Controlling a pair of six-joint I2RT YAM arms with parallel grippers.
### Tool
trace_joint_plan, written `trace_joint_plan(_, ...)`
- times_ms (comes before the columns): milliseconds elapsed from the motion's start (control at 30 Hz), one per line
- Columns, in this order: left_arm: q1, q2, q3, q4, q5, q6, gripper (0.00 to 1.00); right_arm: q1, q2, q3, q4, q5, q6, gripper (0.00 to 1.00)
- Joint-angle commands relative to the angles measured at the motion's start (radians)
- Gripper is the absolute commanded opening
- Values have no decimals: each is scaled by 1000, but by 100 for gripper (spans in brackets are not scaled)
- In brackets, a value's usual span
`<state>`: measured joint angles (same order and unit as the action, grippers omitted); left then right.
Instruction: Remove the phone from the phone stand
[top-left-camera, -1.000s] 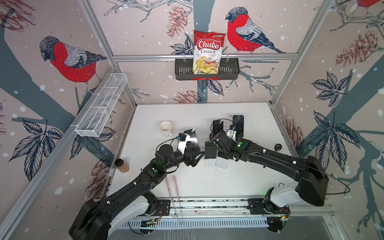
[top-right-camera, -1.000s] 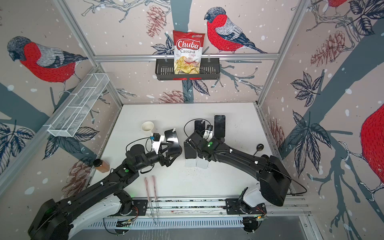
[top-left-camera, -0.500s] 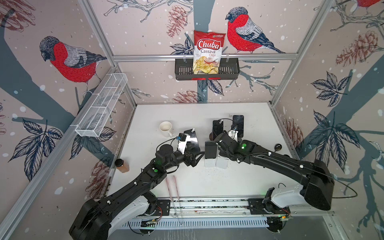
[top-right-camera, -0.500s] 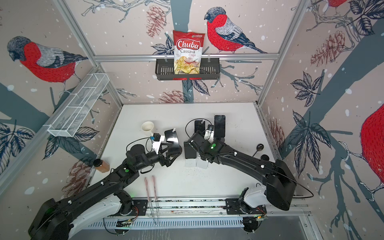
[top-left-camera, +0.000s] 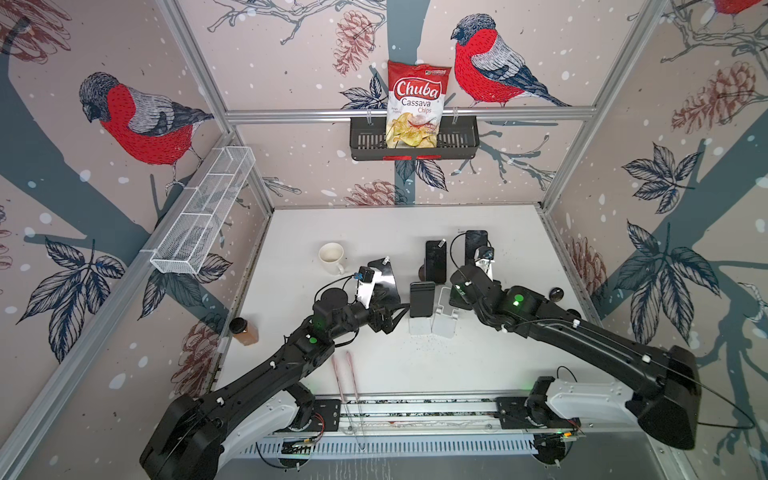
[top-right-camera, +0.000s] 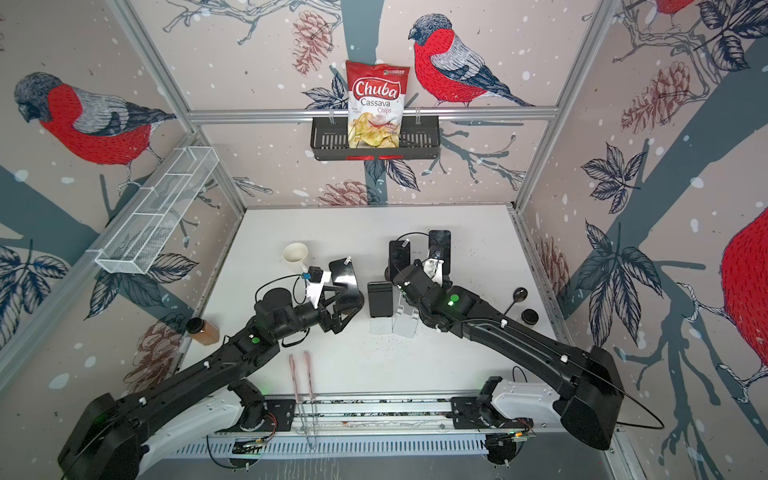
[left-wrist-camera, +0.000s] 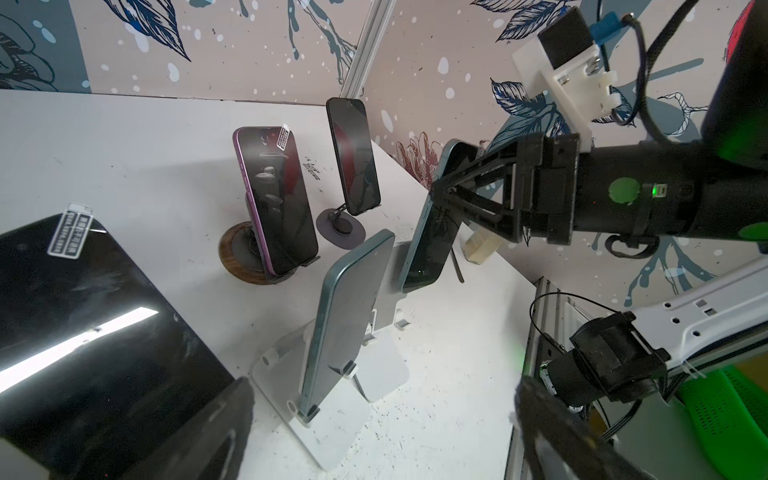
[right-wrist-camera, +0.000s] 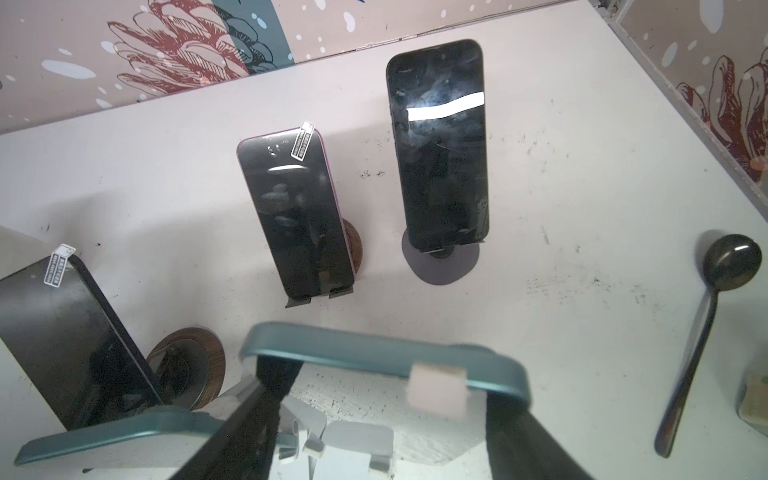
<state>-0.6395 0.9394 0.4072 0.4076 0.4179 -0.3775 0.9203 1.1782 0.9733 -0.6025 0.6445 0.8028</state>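
I see the right gripper (left-wrist-camera: 437, 195) clamped on a teal phone (left-wrist-camera: 430, 245), right of centre in the left wrist view. The phone hangs tilted in the jaws. Its lower end is just above the back plate of the white phone stand (left-wrist-camera: 384, 365), which carries nothing. I cannot tell whether phone and plate touch. In the right wrist view the phone's teal edge (right-wrist-camera: 374, 359) runs across the lower middle of the frame between the 2 fingers (right-wrist-camera: 266, 395), with the stand (right-wrist-camera: 353, 449) at the bottom edge. In both top views this grip sits just right of centre, and the arm hides most of the phone.

The left gripper (top-left-camera: 388, 319) has its jaws spread wide and holds nothing. It sits just left of centre, near a second white stand (top-left-camera: 419, 328) that is just beside the first. That stand carries a second teal phone (top-left-camera: 422, 299), leaning back.

Toward the upper middle of the table (top-left-camera: 478, 365), a purple phone (top-left-camera: 435, 261) leans on a round wooden stand (left-wrist-camera: 232, 257). A black phone (top-left-camera: 476, 247) sits on a grey disc stand (left-wrist-camera: 340, 228). Another black phone with a sticker (top-left-camera: 386, 278) stands left of centre. A white mug (top-left-camera: 331, 253) is further left, a spice jar (top-left-camera: 245, 331) is at the left edge and a black spoon (top-left-camera: 557, 294) is at the right.
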Motion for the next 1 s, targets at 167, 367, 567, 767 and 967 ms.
trace_joint_plan(167, 0, 7, 9, 50, 12, 13, 97, -16, -59, -53, -11, 0, 3, 66)
trace_joint_plan(367, 0, 9, 10, 51, 16, 11, 97, -20, -79, -95, -12, -21, 26, 66)
trace_joint_plan(567, 0, 12, 9, 57, 16, 11, 97, -24, -81, -125, -26, -42, 57, 66)
trace_joint_plan(767, 0, 28, 11, 68, 24, 12, 97, -32, -96, -153, -64, -46, 108, 66)
trace_joint_plan(967, 0, 37, 16, 74, 32, 13, 97, -32, -129, -190, -57, -54, 117, 65)
